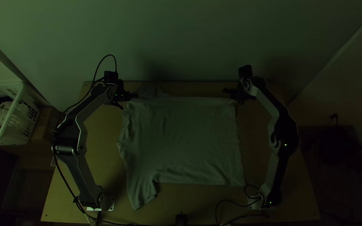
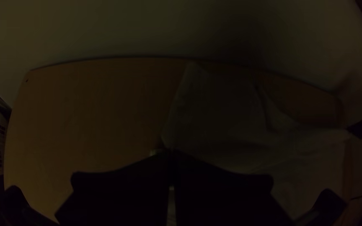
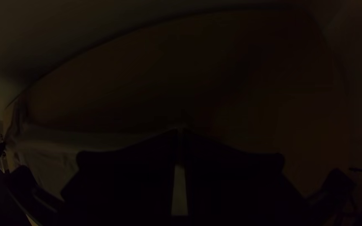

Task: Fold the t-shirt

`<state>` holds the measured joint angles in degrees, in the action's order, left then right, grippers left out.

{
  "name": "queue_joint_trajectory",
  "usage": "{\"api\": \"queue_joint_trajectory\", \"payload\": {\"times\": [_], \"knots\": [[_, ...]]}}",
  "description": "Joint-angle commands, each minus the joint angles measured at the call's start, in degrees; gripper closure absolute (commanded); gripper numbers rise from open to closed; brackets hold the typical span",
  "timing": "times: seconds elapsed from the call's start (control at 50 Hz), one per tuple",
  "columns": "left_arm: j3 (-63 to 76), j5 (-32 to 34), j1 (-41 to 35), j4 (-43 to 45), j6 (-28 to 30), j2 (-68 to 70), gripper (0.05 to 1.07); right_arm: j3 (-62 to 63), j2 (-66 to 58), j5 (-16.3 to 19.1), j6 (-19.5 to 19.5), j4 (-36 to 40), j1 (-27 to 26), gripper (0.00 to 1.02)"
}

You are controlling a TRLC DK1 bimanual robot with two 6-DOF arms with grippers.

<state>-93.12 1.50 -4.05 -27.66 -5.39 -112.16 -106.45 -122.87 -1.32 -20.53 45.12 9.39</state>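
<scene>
Grey shirt (image 1: 193, 140) lies spread on your desk (image 1: 104, 142), its far side pinched in the closed fingers of your left gripper (image 2: 171, 154) and right gripper (image 3: 180, 131). Move them unevenly and you could skew the fold or lose a corner.

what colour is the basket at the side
White or off-white, going by the top view, where the basket shows best.
</scene>
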Motion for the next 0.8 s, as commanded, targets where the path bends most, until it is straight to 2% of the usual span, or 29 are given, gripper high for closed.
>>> {"api": "queue_joint_trajectory", "payload": {"times": [0.0, 0.4, 0.78], "knots": [[4.0, 0.26, 0.63, 0.5, -0.41, 4.4, 1.05, 3.09, 4.13, -1.05, 0.58, -0.12, 0.81, 0.99], [17.45, 0.26, -0.43, 3.58, -1.64, 14.16, 1.05, 19.09, 13.97, -3.07, 0.67, -5.57, 3.8, 0.99], [30.02, 0.17, -1.48, 6.21, -1.91, 23.39, 1.05, 30.6, 20.92, -4.39, 0.58, -9.26, 4.5, 0.99]]}}
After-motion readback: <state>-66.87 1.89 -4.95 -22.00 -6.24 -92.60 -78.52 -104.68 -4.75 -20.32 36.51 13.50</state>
